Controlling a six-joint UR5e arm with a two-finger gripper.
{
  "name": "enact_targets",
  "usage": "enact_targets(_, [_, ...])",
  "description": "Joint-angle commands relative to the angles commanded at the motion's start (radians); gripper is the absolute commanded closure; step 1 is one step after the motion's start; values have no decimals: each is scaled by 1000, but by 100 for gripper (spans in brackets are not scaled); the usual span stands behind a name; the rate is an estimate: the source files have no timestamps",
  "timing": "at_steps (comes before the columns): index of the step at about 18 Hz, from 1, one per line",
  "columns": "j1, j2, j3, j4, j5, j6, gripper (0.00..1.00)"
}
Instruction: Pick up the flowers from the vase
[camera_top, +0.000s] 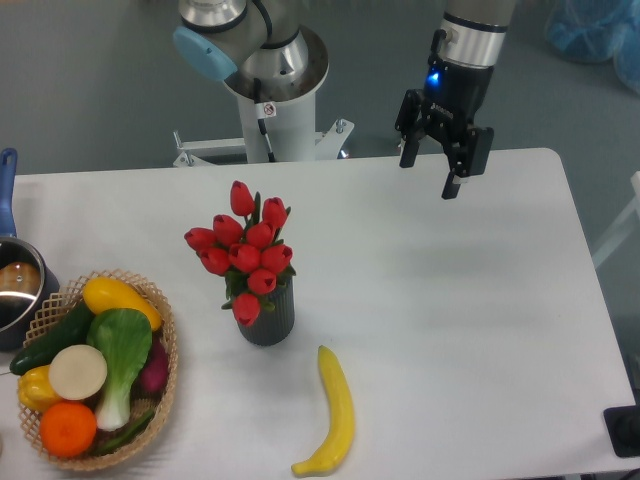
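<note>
Red flowers (244, 252) standing in the ribbed vase (266, 315) (grey).
Tool (430, 177) hangs well apart, fingers spread, gripping nothing.

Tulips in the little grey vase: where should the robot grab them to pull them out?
Probably from straight above, closing the hand low around the tulips, just above the rim of the vase. The buds stand upright and the stems are hidden inside.

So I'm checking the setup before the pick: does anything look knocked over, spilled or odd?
Nothing stands out. The flowers sit upright in the vase, one bud drooping over its rim. The banana lies loose on the table. The gripper hovers apart, jaws open.
</note>
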Motion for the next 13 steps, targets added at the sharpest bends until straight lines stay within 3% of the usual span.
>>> enact_targets(7, [-9, 0, -2, 2, -6, -2, 0])
enact_targets(13, [-2, -9, -28, 3, -116, -11, 0])
